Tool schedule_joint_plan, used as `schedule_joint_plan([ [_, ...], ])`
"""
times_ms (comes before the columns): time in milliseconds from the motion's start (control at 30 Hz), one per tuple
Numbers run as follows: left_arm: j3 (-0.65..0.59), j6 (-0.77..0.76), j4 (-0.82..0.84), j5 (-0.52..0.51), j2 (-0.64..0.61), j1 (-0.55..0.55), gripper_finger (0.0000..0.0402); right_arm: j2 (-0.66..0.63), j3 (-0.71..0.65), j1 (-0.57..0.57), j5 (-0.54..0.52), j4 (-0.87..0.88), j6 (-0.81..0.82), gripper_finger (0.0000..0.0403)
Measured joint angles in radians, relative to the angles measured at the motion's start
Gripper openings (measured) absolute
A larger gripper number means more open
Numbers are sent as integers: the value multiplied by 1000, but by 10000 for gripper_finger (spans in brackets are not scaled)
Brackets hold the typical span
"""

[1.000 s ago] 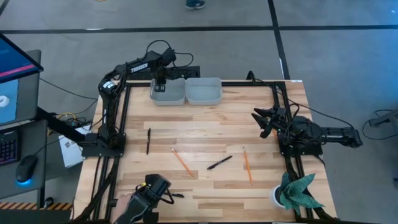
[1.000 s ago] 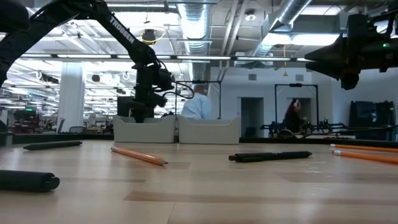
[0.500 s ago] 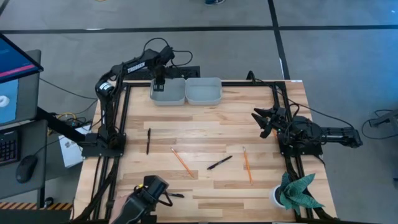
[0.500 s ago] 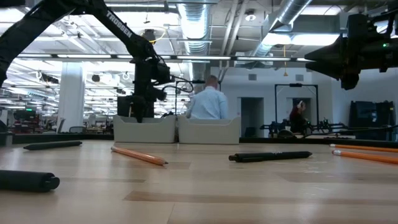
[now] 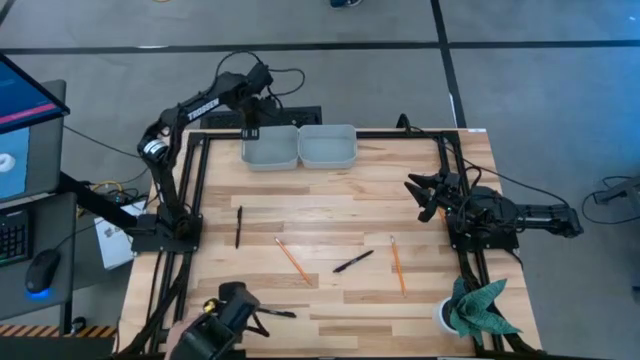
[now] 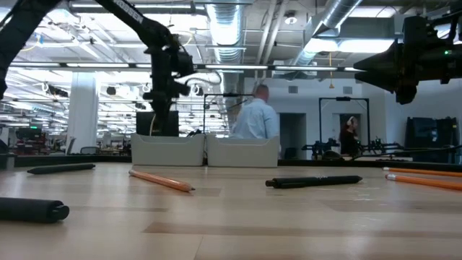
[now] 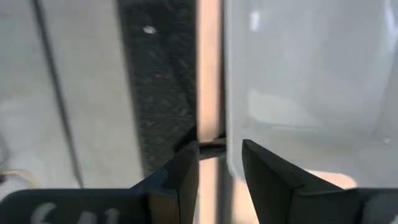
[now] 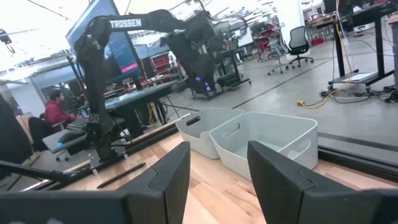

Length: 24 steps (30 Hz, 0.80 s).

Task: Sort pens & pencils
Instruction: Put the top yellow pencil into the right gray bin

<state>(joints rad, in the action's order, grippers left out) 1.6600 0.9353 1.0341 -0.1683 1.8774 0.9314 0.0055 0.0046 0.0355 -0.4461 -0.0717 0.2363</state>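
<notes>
Two black pens lie flat on the wooden table, and a third pen lies near the front left. One orange pencil lies between them, and another lies to their right. Two pale bins stand side by side at the far edge. My left gripper hangs open above the far left corner of the left bin, with nothing between its fingers. My right gripper waits open and level at the table's right side.
A white cup with green cloth stands at the near right corner. A dark device sits at the near left edge. A person walks in the room behind the bins. Bare wood lies between the pens and the bins.
My left gripper has risen out of the left bin and drawn slightly toward the table's far left. Pens and pencils on the table lie as before. The person behind the table has walked to the right.
</notes>
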Motion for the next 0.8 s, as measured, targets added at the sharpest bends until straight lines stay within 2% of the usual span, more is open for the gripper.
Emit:
schedule_joint_plan([
  [133,0,-48,-12,-10,-73,0,114,0,0,0,0,0,0,182],
  [233,0,-140,-13,51,-134,0,114,0,0,0,0,0,1,182],
  [333,0,-268,-44,215,-203,0,114,0,0,0,0,-9,12,182],
  [467,0,-472,-94,516,-291,-4,114,0,4,0,2,-47,125,182],
  [567,1,-512,-101,707,-345,-20,114,1,29,-9,57,-35,131,182],
  [667,1,-540,-117,810,-394,-60,114,0,55,-26,103,-34,148,182],
  [800,-16,-573,-171,813,-459,-146,114,1,98,-58,106,-27,158,182],
])
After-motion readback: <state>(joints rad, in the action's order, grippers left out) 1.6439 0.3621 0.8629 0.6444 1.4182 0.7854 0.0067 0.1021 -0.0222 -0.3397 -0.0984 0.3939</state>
